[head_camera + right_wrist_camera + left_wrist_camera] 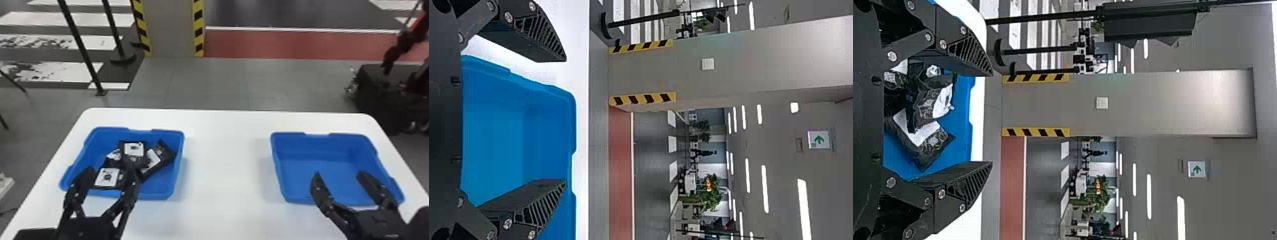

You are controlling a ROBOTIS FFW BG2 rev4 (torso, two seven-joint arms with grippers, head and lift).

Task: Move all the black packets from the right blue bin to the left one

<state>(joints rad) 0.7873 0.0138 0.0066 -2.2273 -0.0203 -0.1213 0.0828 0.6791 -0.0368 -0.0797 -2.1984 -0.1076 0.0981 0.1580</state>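
Packets (134, 150) lie heaped in left bin (161, 186), desk (226, 185) separating right bin (316, 153); we log left gripper (110, 170) and right gripper (339, 175) jaws apart.

I've got bright, fairly even light on the white bench (226, 166), with faint, soft-edged shadows beside the left blue bin (159, 186) and right blue bin (319, 164). In my wrist views, strip lights (804, 210) glow stark white against the dimmer ceiling (781, 200), and a pale sheen washes the grey pillar (1223, 92).
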